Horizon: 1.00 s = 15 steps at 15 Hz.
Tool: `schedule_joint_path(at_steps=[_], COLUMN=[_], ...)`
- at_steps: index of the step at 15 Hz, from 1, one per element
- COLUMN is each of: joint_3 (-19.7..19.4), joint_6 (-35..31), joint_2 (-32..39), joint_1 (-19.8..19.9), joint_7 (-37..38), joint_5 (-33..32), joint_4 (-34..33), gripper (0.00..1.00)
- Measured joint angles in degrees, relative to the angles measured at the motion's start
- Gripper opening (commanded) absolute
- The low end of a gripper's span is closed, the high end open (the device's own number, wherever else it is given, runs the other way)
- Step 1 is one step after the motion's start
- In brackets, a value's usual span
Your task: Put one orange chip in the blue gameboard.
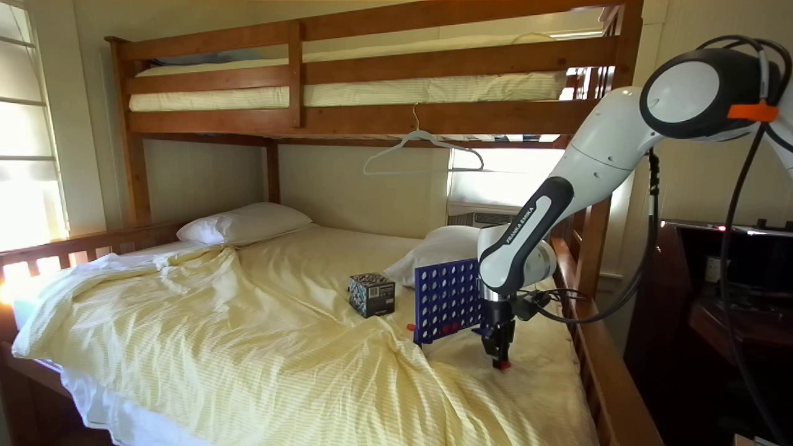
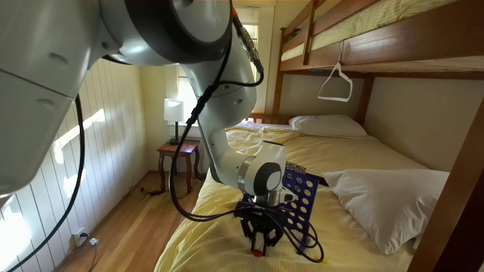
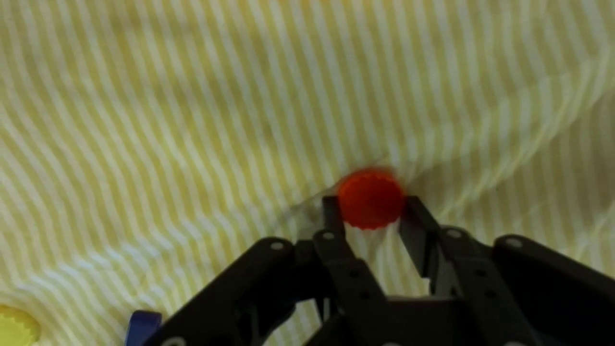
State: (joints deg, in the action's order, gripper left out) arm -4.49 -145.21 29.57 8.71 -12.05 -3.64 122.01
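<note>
The chip (image 3: 371,199) lies flat on the bed (image 1: 272,328), its rim pinched in my gripper (image 3: 370,207), and the board (image 1: 440,302), my likely next aim, stands upright nearby toward the bed's edge by the pillow (image 2: 385,204).

The lower bunk (image 1: 248,353) bears pillows (image 1: 245,224) along its wall edge; toward one end, a patterned box (image 1: 372,296), blue gameboard (image 1: 446,297), yellow chip (image 3: 17,327).
</note>
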Motion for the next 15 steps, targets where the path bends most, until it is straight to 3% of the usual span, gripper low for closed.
schedule_joint_path(at_steps=[9, 10, 12, 15], joint_3=[0.9, 1.1, 1.6, 2.0], joint_6=[-2.6, -3.1, -3.8, -4.4], joint_2=[-1.5, -1.5, -1.5, -1.4], joint_1=[0.9, 1.1, 1.5, 1.8], joint_7=[0.2, 0.2, 0.2, 0.5], joint_5=[2.9, 3.8, 5.2, 6.9], joint_4=[-0.1, -0.1, -0.2, -0.4], gripper=[0.11, 0.45, 0.66, 0.88])
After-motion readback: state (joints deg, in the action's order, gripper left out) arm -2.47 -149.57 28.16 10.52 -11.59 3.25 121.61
